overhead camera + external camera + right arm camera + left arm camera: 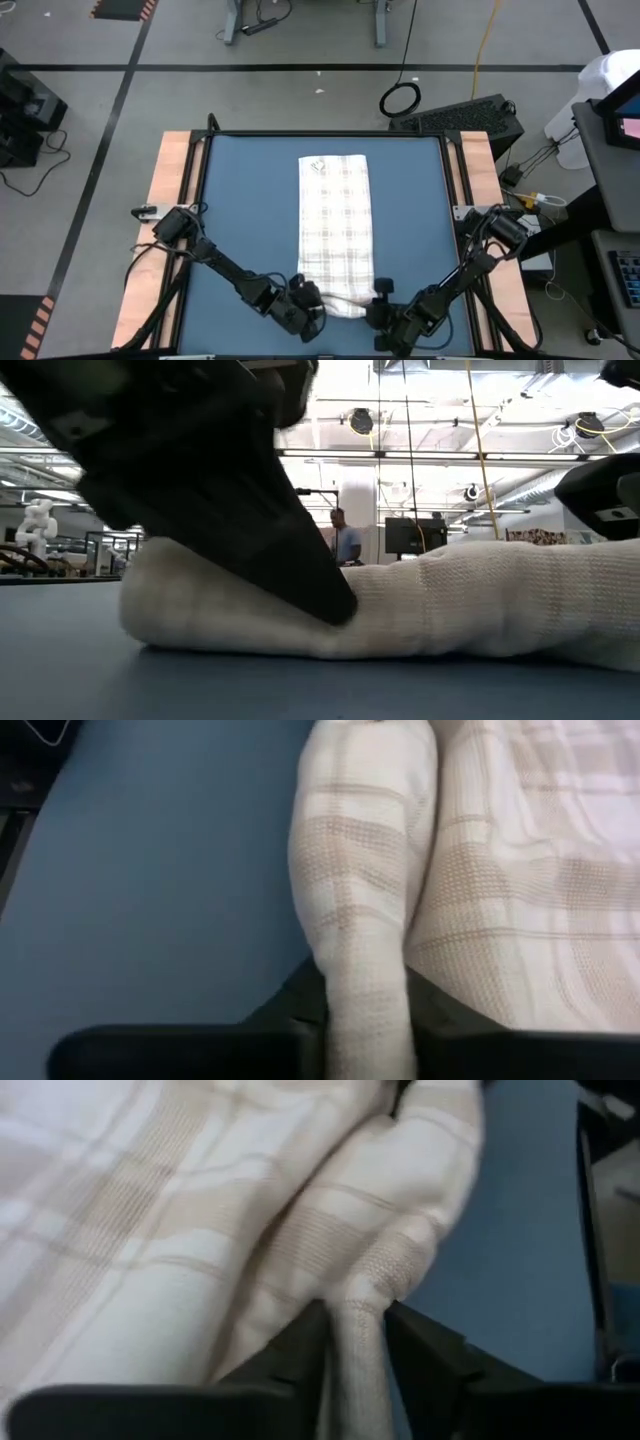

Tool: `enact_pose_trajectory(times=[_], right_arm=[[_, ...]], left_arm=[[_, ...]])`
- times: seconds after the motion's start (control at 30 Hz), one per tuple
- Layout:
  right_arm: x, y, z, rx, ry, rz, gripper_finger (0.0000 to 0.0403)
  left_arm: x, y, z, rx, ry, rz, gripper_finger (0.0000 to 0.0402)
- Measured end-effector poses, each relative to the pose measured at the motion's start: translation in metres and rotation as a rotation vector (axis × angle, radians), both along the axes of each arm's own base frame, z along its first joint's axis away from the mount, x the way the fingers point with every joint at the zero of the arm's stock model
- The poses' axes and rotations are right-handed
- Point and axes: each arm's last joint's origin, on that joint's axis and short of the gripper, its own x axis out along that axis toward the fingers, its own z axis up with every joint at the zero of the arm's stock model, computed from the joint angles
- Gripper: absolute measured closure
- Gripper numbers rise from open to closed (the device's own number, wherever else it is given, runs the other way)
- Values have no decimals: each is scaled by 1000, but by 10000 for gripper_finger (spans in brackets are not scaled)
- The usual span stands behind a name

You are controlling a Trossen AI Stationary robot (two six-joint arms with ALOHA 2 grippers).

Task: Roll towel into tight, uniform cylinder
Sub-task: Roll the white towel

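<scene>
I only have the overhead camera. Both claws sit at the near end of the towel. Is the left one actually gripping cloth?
Observer: Yes. In the left wrist view, a ridge of the towel is pinched between the two fingers of the left claw.
Operator: And the right one?
Observer: Same there. The right claw has a fold of cloth clamped between its fingers.
Operator: Is there a roll at that end?
Observer: In the low view the near edge is bunched into a low, rounded hump on the mat, not a tight cylinder.
</scene>
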Motion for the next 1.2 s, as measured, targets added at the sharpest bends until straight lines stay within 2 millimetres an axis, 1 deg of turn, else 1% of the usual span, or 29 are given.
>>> enact_pose_trajectory(times=[0.1, 0.2, 0.3, 0.37, 0.4, 0.5, 0.6, 0.73, 0.8, 0.9, 1.0, 1.1, 1.2], right_arm=[[1, -1, -1, 26, 30, 9, 371], [1, -2, -1, 43, 48, 7, 373], [4, -6, -2, 78, 64, -43, 367], [7, -9, -1, 122, 88, -69, 366], [8, -10, -1, 142, 102, -77, 366], [10, -12, 1, 168, 122, -77, 367], [10, -13, 4, 167, 126, -63, 367], [10, -14, 10, 178, 131, -42, 366], [9, -14, 13, 177, 128, -32, 365], [9, -15, 14, 177, 129, -28, 365], [9, -15, 14, 163, 130, -9, 365], [9, -14, 14, 147, 131, 12, 365], [8, -14, 15, 133, 130, 30, 361]], left_arm=[[-5, -6, 2, 61, -16, -42, 240], [-11, -13, 16, 135, -71, -99, 200], [-19, -22, 35, 279, -168, -121, 172], [-26, -30, 41, 390, -213, -142, 158], [-28, -35, 41, 417, -229, -165, 151], [-33, -44, 34, 445, -234, -194, 129], [-37, -48, 16, 507, -202, -187, 105], [-36, -47, 1, 555, -172, -205, 74], [-35, -45, -6, 569, -143, -212, 68], [-32, -39, -15, 523, -83, -226, 73], [-29, -31, -19, 470, -28, -189, 99], [-26, -22, -21, 423, 16, -114, 146], [-23, -16, -18, 384, 37, -97, 213]])
